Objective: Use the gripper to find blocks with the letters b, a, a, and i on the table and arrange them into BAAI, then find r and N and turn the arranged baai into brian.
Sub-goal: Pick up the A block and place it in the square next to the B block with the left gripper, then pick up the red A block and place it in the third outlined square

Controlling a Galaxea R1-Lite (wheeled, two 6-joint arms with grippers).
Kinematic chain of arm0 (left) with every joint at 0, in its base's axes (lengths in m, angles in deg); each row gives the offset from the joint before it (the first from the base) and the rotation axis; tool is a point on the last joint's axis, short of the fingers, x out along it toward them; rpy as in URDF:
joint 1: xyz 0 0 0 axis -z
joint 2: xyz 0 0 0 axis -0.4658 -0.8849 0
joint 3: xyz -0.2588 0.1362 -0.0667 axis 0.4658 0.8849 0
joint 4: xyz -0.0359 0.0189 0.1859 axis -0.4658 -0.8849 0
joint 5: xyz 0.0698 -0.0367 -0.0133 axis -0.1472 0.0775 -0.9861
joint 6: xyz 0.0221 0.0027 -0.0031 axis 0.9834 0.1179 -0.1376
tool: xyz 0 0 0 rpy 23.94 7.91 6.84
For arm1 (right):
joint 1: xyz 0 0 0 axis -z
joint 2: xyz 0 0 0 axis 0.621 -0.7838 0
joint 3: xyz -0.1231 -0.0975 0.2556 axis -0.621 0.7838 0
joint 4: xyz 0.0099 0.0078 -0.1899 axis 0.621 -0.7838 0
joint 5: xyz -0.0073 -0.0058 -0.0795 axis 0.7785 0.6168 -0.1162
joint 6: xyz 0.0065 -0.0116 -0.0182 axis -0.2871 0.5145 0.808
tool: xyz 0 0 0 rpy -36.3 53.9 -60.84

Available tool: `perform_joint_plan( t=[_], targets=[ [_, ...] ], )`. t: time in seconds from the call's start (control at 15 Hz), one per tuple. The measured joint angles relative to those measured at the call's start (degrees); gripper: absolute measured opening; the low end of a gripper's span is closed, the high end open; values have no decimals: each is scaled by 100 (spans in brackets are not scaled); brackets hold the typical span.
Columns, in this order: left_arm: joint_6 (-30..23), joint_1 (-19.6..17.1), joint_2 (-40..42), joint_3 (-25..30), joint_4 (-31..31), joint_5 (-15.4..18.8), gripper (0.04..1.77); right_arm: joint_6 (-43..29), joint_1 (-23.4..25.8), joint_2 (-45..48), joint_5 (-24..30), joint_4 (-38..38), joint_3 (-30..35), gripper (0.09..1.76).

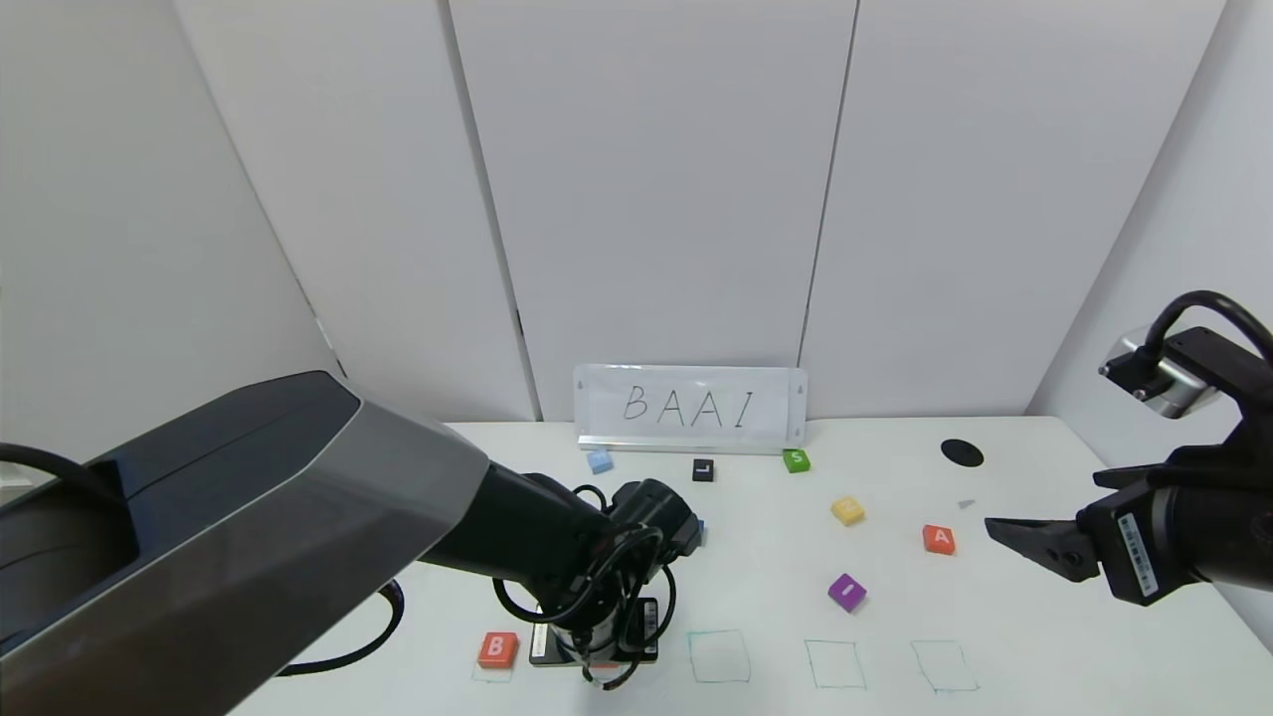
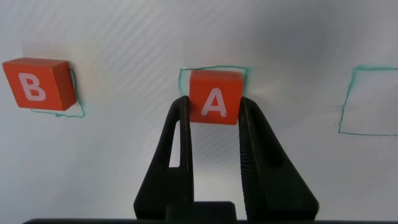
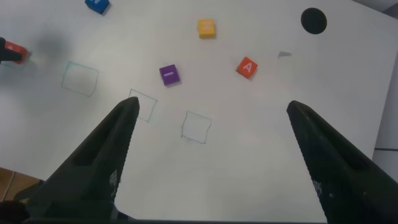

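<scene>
Table (image 1: 1044, 636): white top, green hand-drawn squares in a row along the near edge, one black spot (image 1: 962, 452) at the far right.
Sign (image 1: 690, 408): white card reading BAAI, upright against the back wall at the table's far edge.
Left gripper (image 2: 214, 121): low over the near edge, second square from the left; fingers closed tight on the two sides of an A block.
A block, held (image 2: 215, 96): orange-red, white letter facing the wrist camera; sits at that green square, whose outline shows behind its upper corners. Whether it touches the table cannot be told.
B block (image 1: 497, 649): orange-red, on the leftmost square, its base overlapping the outline; just left of the left gripper, not touching it.
Second A block (image 1: 938, 539): orange-red, loose on the right half of the table, near the tip of the right gripper but apart from it.
I block (image 1: 846, 592): purple, tilted off square with the row, between the second A and the near squares.
Empty squares (image 1: 719, 656): three outlines to the right of the left gripper, nothing on them.
Right gripper (image 3: 208, 134): held above the table's right side, fingers spread wide, nothing between them.
Yellow block (image 1: 847, 510): mid-table, behind the I block; letter unreadable.
Green block (image 1: 796, 459): marked S, just before the sign's right end.
Black block (image 1: 703, 469): marked L, before the sign's middle.
Light blue block (image 1: 599, 460): before the sign's left end; letter unreadable.
</scene>
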Motion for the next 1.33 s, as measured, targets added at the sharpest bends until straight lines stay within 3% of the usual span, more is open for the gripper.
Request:
perform_joint_plan(
  t=[0.67,1.0,1.33],
  targets=[
    [-118,33,-15,13,-11,-4,48,0,-9,57,5,2,9,171],
    [-112,35,-11,11,13,-15,104,-5,-9,73,0,2,13,171],
    [-99,33,230,16,-46,-13,136,0,-9,79,0,0,15,171]
  ],
)
